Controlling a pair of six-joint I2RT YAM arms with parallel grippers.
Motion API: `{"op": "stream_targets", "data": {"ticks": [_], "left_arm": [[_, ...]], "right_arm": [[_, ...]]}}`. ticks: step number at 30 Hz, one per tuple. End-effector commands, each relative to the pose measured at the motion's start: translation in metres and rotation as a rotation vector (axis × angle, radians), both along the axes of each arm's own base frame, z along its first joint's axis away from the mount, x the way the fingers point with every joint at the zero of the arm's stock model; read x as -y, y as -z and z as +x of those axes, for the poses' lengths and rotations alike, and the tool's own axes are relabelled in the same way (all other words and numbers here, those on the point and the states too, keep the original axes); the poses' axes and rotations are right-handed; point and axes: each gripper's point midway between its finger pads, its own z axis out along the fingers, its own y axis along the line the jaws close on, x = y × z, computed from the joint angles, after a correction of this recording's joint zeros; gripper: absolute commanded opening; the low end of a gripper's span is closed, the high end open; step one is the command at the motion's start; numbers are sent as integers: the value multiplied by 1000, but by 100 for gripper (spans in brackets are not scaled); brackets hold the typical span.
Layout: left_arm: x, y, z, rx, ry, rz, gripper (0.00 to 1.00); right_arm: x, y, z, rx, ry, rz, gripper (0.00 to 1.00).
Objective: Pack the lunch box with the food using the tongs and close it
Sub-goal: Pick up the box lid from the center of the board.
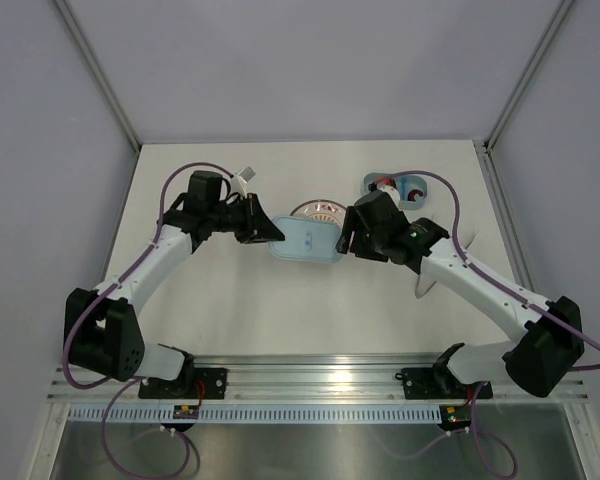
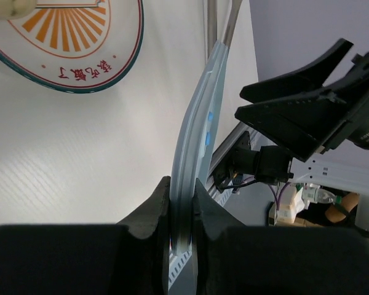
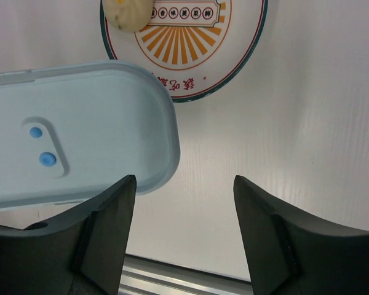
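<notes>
The flat pale-blue lid [image 1: 308, 240] hangs above the table in front of the plate. My left gripper [image 1: 272, 233] is shut on its left edge; in the left wrist view the lid [image 2: 197, 135] runs edge-on out from between the fingers [image 2: 182, 190]. My right gripper [image 1: 348, 235] stands open at the lid's right end, and the lid [image 3: 80, 135] lies just off its left finger, not touching. The lunch box [image 1: 405, 200] sits at the back right with red and dark food [image 1: 385, 184] inside. I cannot make out the tongs for certain.
The white plate with the orange sunburst [image 1: 320, 209] lies behind the lid and carries a pale bun-like piece [image 3: 128, 13]. A pale slim piece [image 1: 423, 286] pokes out from under my right forearm. Cage posts stand at the table's back corners.
</notes>
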Motion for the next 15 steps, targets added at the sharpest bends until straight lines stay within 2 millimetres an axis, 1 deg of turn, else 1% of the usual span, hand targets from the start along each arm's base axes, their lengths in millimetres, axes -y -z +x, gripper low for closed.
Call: {"op": "stream_targets", "data": {"ticks": [1, 2, 3, 5, 6, 8, 9, 10, 11, 12, 13, 14, 15], "left_arm": [[-14, -29, 13, 25, -86, 70, 0], [-14, -37, 18, 19, -103, 81, 0], [-16, -34, 14, -44, -117, 97, 0], [-20, -37, 20, -84, -160, 123, 0], [-22, -35, 17, -136, -180, 131, 0], [-24, -35, 19, -187, -205, 131, 0], [-26, -37, 18, -220, -218, 138, 0], [-28, -38, 19, -250, -238, 144, 0], [-29, -36, 14, -297, -239, 164, 0], [-28, -39, 18, -314, -241, 171, 0], [-31, -38, 20, -327, -255, 191, 0], [-33, -36, 16, -361, -261, 212, 0], [-34, -33, 17, -384, -270, 228, 0]], "right_arm": [[13, -41, 9, 118, -21, -25, 72], [12, -50, 9, 165, -81, -34, 71], [7, -52, 4, 176, -148, -26, 70], [4, -62, 2, 231, -252, -58, 70], [1, -64, 0, 245, -291, -70, 71], [-4, -72, -3, 294, -372, -119, 72], [-12, -76, -8, 324, -415, -139, 73], [-15, -78, -8, 355, -457, -175, 73], [-19, -80, -7, 378, -475, -193, 73], [-26, -81, -11, 399, -511, -209, 74], [-29, -83, -10, 432, -548, -236, 74], [-34, -83, -12, 451, -574, -244, 74], [-44, -84, -19, 476, -623, -248, 75]]}}
